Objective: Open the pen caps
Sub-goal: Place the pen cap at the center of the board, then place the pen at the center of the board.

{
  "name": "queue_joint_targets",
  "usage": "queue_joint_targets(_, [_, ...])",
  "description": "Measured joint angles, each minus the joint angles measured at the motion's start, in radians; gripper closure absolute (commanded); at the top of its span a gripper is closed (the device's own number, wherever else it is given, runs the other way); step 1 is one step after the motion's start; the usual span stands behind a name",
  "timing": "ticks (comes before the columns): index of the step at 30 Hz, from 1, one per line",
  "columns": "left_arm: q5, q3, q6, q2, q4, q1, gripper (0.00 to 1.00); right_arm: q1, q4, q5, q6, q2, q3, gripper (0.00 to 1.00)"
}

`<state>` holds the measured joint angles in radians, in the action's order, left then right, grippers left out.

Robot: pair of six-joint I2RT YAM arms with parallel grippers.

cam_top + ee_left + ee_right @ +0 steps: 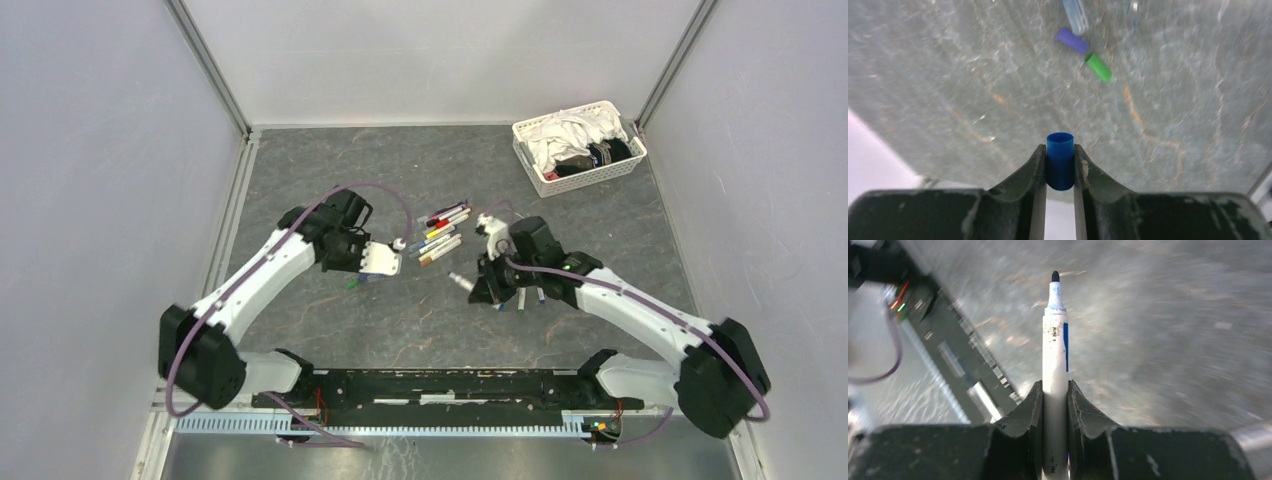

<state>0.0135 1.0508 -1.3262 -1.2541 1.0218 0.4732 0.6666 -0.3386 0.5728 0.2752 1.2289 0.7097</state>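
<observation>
Blue cap [1060,145] and its pen [1054,340] are apart, one in each gripper, so I judge the pull is done and the step in hand is setting both down. Take the cap low to the table [948,75] before you let go; it is round and will likely roll if dropped from height. Put it with the loose caps [1088,55], a purple and a green one lying end to end left of the pile [440,232] of pens that look capped, with a clear one just beyond them. Lay the pen flat with the bare pens [521,298] right of the pile, and keep its dark tip off the surface on the way down. Steer both arms around the pile so you don't scatter it.

Your left gripper [1060,152], left of the pile, is nearly closed. Its fingers [1034,167] pinch the cap by its sides, open mouth pointing away from the wrist, the upper part standing proud of the tips. Your right gripper [1055,390], right of the pile, is likewise narrow, fingers [1029,407] clamped on the white barrel, the tip end reaching well past them. That view is blurred, so I cannot tell how high the pen hangs.
</observation>
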Motion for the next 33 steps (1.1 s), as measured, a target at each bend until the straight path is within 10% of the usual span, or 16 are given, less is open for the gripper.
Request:
queue_joint_targets(14, [-0.157,0.043,0.459,-0.416,-0.253,-0.041,0.8,-0.199,-0.052,-0.74,0.042,-0.185,-0.064,1.0])
queue_joint_targets(24, [-0.201,0.045,0.531,-0.481,-0.297,-0.103,0.62,-0.259,0.052,-0.919,0.046,-0.061,-0.167,1.0])
queue_joint_targets(29, [-0.236,0.051,0.551,-0.471,-0.287,-0.117,0.35,-0.283,0.111,-0.916,0.04,-0.008,-0.169,1.0])
queue_joint_targets(31, [-0.254,0.068,0.561,-0.457,-0.266,-0.119,0.02,-0.285,0.126,-0.914,0.035,0.008,-0.169,1.0])
queue_joint_targets(33, [-0.267,0.098,0.576,-0.428,-0.239,-0.119,0.0,-0.288,0.143,-0.909,0.03,0.029,-0.169,0.97])
